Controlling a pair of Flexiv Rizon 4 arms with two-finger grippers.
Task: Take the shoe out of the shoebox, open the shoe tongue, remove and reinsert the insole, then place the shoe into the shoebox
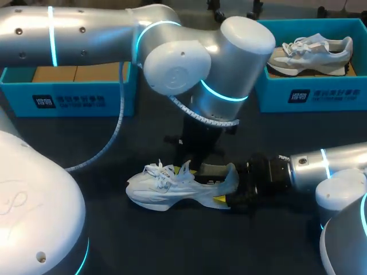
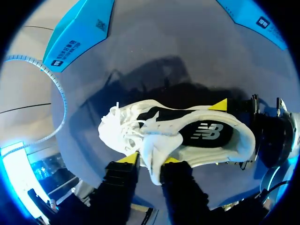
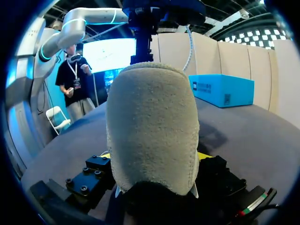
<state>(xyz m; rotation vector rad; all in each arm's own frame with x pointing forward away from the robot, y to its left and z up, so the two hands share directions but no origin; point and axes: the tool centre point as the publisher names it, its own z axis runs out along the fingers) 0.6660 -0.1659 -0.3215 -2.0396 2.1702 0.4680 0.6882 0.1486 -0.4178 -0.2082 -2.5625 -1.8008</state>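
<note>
Left wrist view: my left gripper is pinching the tongue of the white mesh sneaker, right gripper clamping its heel; peeling upward slowly seems best.

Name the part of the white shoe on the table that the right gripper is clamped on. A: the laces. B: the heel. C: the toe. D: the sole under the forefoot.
B: the right gripper has its fingers on either side of the heel of the white shoe, at the end away from the laces.
</note>
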